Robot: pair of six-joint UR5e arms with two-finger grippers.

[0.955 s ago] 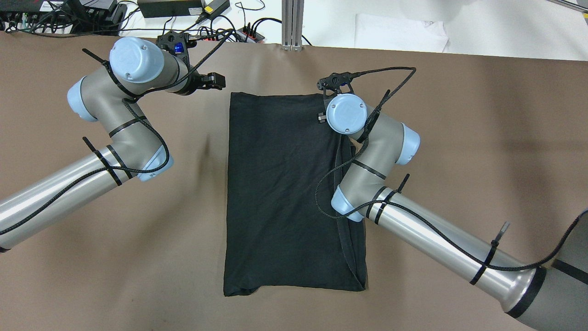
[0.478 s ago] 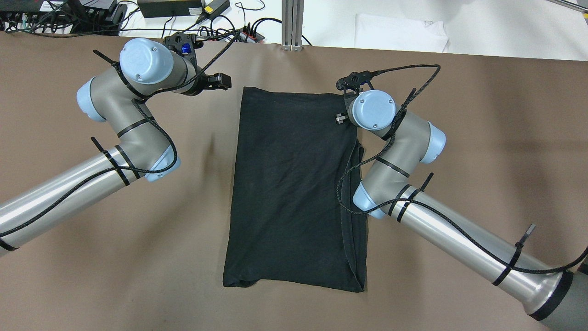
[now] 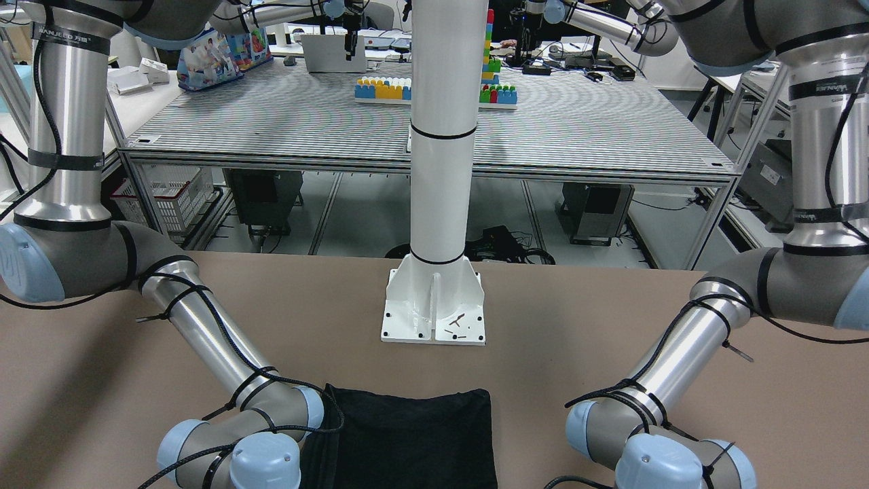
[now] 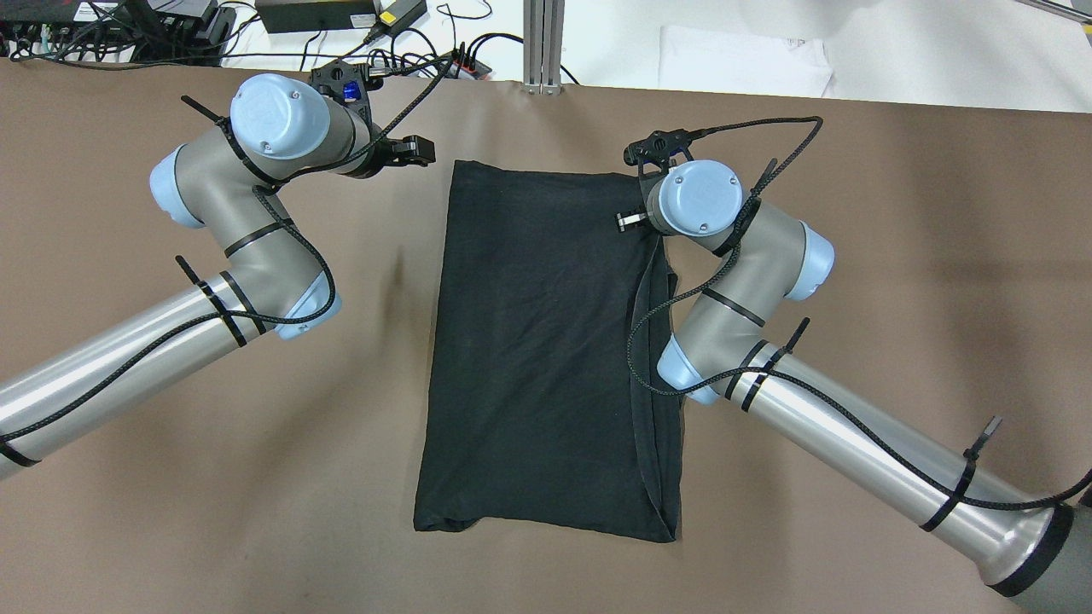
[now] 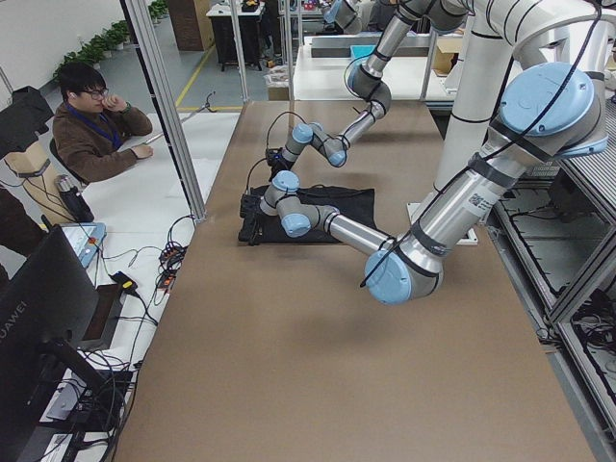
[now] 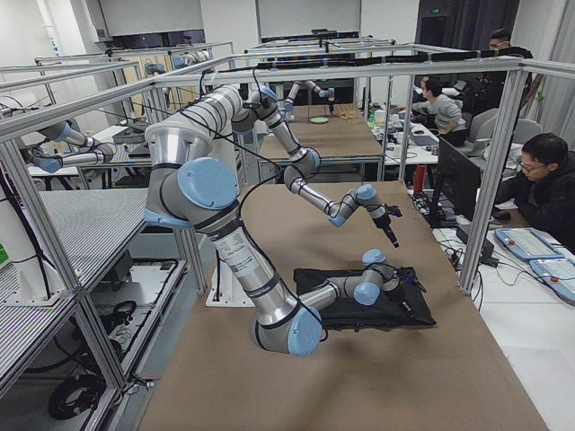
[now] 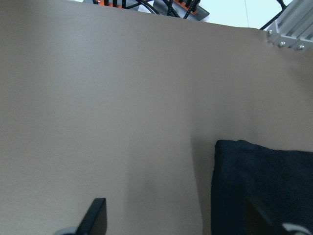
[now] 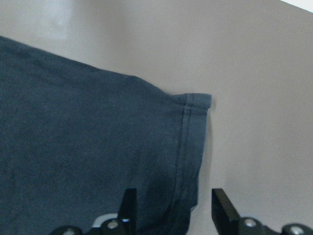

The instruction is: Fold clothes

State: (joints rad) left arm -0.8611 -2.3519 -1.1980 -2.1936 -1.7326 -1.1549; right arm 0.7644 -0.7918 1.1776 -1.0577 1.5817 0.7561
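Overhead view: plain black soft fabric garment [image 4: 537, 341] lies flat mid-table on the brown table covering [image 4: 896, 256]. It is a long rectangle, with a second layer's edge showing along its right side.

- Left two-finger gripper [image 4: 409, 152] sits just off the far left corner, apart from the cloth.
- Right two-finger gripper [image 4: 630, 220] is at the far right corner, mostly hidden under its own wrist here.

Left wrist view: fingers [image 7: 96, 218] are spread wide and hold nothing. Bare table and the garment's corner lie below.

Right wrist view: fingers [image 8: 128, 205] are parted, released. The hemmed edge lies flat between them; contact cannot be told.

Front-facing view: shows only the garment's robot-side end, short of the white square metal base plate [image 3: 434, 319]. Neither gripper is in frame.
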